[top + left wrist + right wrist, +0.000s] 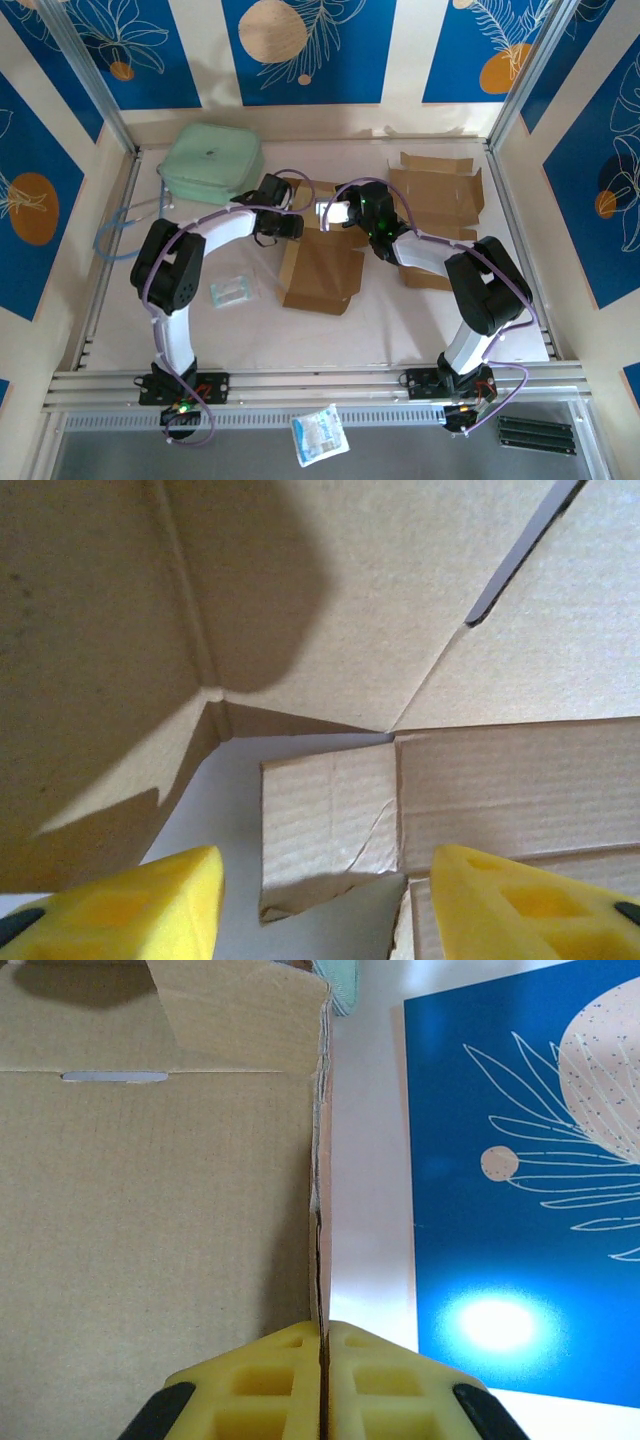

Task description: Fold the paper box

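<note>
The brown paper box (320, 270) lies partly unfolded in the middle of the table. My right gripper (342, 210) is at its far edge, shut on a raised wall of the box (150, 1210). In the right wrist view, the gripper (322, 1332) has both yellow fingers pressed flat on the thin cardboard edge. My left gripper (280, 218) is at the box's far left corner. In the left wrist view it (325, 905) stands open, and a small side flap (330, 825) lies flat just beyond its fingertips (150, 900). A box panel (400, 600) rises behind that flap.
A second flattened cardboard box (435, 190) lies at the back right. A mint green pouch (210, 160) sits at the back left, with a blue cable (115, 235) by the left rail. A small plastic packet (232, 290) lies left of the box, and another packet (320, 435) lies beyond the near rail.
</note>
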